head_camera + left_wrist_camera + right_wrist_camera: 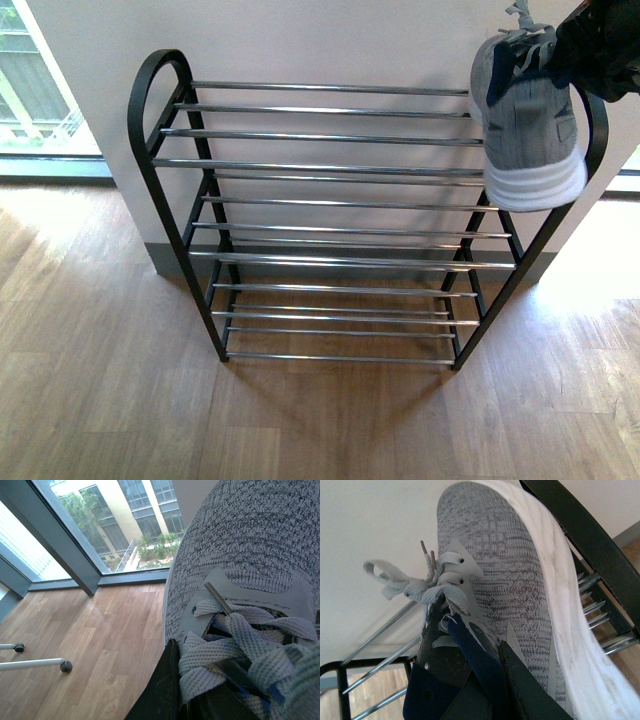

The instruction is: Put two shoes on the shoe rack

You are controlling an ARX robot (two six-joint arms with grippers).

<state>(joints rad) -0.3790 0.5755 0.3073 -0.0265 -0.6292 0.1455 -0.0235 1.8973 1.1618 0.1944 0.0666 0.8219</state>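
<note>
The shoe rack [320, 168] stands against the white wall, all its tiers bare. My right gripper [558, 45] is shut on one grey sneaker [528, 130] by its collar. The shoe is held with its toe to the wall over the right end of the top tier, beside the right side loop. In the right wrist view the gripper [492, 692] pinches the navy collar of that sneaker [505, 580], whose white sole is close to the rack's black loop [590, 535]. My left gripper [192, 700] is shut on the other grey sneaker [250, 540] at its laces. It is out of the front view.
Wood floor [110, 390] lies in front of the rack. A floor-to-ceiling window [100, 525] is seen in the left wrist view, with two white legs on castors [65, 666] on the floor near it. The white wall [330, 40] backs the rack.
</note>
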